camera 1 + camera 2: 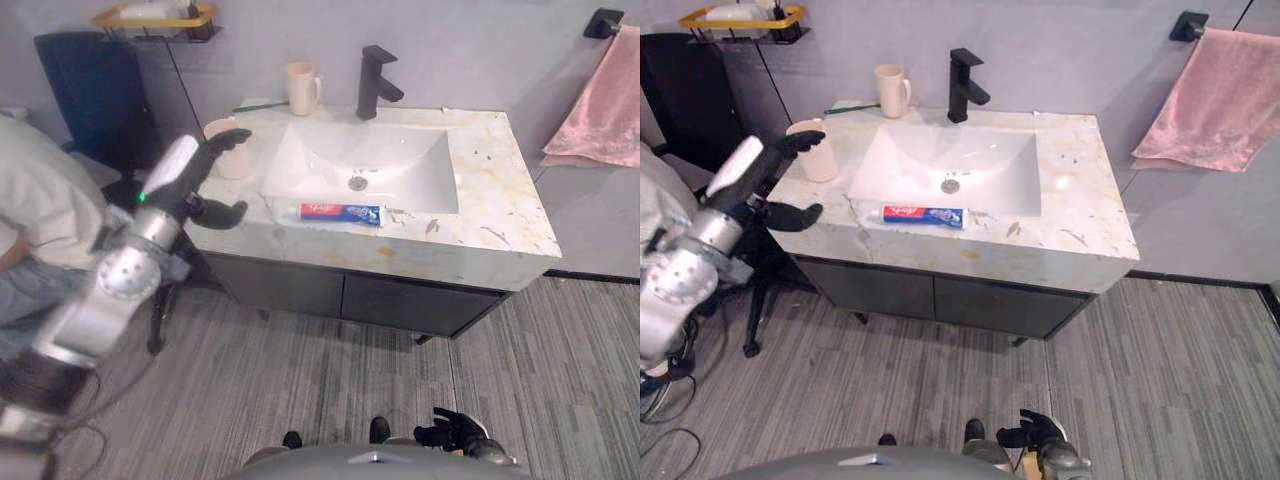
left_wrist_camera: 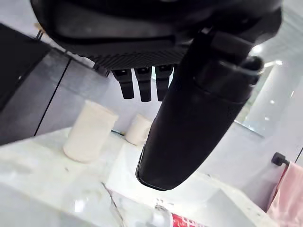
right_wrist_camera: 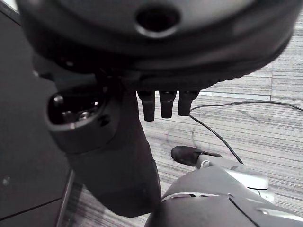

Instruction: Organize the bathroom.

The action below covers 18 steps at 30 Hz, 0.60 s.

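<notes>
Right hand [image 1: 455,430] low at bottom edge, fingers loosely spread, left hand [image 1: 200,180] fingers spread by two cups [image 1: 228,148], one toothpaste tube [image 1: 341,213] centre.

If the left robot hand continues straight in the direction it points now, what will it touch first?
Most likely the cream cup at the counter's left edge: the open left robot hand reaches toward it, fingers near its rim. Depth is unclear, so it may already be very close.
</notes>
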### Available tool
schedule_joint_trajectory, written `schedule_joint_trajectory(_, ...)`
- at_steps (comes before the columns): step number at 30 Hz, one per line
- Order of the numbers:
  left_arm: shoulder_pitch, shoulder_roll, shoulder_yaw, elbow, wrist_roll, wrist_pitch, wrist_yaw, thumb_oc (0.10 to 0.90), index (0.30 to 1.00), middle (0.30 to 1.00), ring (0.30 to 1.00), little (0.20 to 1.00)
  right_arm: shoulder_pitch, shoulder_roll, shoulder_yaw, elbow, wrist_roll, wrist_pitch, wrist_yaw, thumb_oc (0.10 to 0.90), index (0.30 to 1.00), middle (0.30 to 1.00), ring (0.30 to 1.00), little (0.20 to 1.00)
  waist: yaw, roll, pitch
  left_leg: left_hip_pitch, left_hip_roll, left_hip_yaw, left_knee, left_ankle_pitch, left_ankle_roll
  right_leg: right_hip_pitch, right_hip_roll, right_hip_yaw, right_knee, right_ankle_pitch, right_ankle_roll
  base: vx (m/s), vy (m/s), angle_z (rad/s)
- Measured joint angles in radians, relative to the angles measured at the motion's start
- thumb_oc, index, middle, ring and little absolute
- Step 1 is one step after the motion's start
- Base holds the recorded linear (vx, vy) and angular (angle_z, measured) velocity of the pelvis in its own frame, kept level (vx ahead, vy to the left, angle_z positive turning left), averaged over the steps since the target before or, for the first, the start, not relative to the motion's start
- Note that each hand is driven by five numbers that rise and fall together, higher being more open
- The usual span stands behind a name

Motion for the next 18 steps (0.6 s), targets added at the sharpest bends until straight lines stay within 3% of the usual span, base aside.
schedule_joint_trajectory(3, -0.259, 0.116, -0.167, 0.131, -0.084, 0.005, -0.093, 0.8, 0.9, 0.9, 0.9, 0.9, -0.018, -0.006, 0.026, 0.01, -0.004, 0.017, 0.001, 0.8, 0.9, 0.9, 0.9, 0.9, -0.009, 0.008, -0.017, 0.007, -0.002, 0.01, -0.003, -0.003, -0.001, 0.003, -0.001, 0.01, 0.0, 0.001, 0.002, -0.01, 0.027, -0.08)
schedule_joint_trajectory(6, -0.395, 0.124, -0.272, 0.228, -0.159, 0.011, -0.194, 0.8, 0.9, 0.9, 0.9, 0.9, -0.036, -0.028, 0.042, 0.017, -0.008, 0.035, 0.017, 0.8, 0.9, 0.9, 0.9, 0.9, -0.022, 0.034, -0.035, 0.008, -0.006, 0.021, -0.003, -0.005, 0.0, 0.0, -0.004, 0.019, 0.001, 0.003, 0.004, 0.0, 0.016, -0.1)
schedule_joint_trajectory(11, -0.433, 0.089, -0.394, 0.349, -0.228, -0.066, -0.346, 0.8, 0.9, 0.9, 0.9, 0.9, -0.045, -0.036, 0.042, 0.019, -0.008, 0.055, 0.025, 0.8, 0.9, 0.9, 0.9, 0.9, -0.045, 0.06, -0.051, 0.02, -0.001, 0.028, -0.003, -0.007, -0.002, 0.007, 0.001, 0.026, 0.005, 0.003, 0.003, 0.02, 0.002, -0.06)
schedule_joint_trajectory(15, -0.42, 0.053, -0.45, 0.414, -0.232, -0.073, -0.452, 0.8, 0.9, 0.9, 0.9, 0.9, -0.051, -0.036, 0.042, 0.026, -0.008, 0.06, 0.034, 0.8, 0.9, 0.9, 0.9, 0.9, -0.054, 0.061, -0.051, 0.025, 0.0, 0.034, -0.003, -0.008, -0.003, 0.008, 0.003, 0.033, 0.005, 0.003, 0.002, 0.02, 0.005, -0.03)
schedule_joint_trajectory(18, -0.418, 0.031, -0.482, 0.424, -0.23, -0.073, -0.472, 0.8, 0.9, 0.9, 0.9, 0.9, -0.052, -0.037, 0.043, 0.026, -0.015, 0.06, 0.039, 0.8, 0.9, 0.9, 0.9, 0.9, -0.056, 0.061, -0.052, 0.026, -0.002, 0.037, -0.003, -0.008, -0.003, 0.008, 0.001, 0.037, 0.005, 0.004, 0.002, 0.01, 0.0, -0.02)
